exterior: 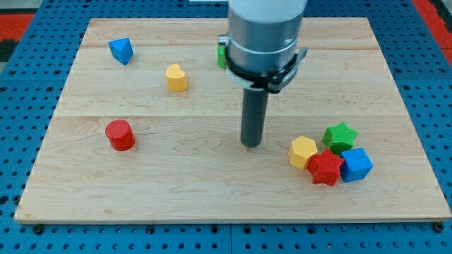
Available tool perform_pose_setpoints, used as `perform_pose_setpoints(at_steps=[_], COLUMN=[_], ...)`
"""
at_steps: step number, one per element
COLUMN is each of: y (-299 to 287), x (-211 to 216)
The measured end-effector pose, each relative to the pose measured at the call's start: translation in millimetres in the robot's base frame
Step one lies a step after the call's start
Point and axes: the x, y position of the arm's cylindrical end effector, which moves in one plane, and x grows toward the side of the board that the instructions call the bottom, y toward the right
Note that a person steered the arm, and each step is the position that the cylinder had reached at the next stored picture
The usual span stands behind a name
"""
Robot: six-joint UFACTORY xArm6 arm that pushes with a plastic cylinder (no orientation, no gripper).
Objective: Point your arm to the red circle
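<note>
The red circle block (120, 134) lies on the wooden board (176, 190) at the view's left, a little below the middle. My tip (251, 144) rests on the board near the centre, well to the right of the red circle and level with it. To the tip's right sits a cluster: a yellow hexagon (302, 152), a red star (325, 168), a green star (340, 136) and a blue cube (356, 164).
A blue triangular block (121, 50) lies at the view's top left. A yellow heart-like block (176, 77) lies right of it. A green block (222, 55) is mostly hidden behind the arm. Blue floor surrounds the board.
</note>
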Motion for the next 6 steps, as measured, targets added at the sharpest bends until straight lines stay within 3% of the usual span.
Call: perform_pose_setpoints(at_steps=[1,2,4,5,6], y=[32.7,7.1,-206.7,-247.1,-197.4], x=[19.9,19.9,18.3,-20.4,-30.1])
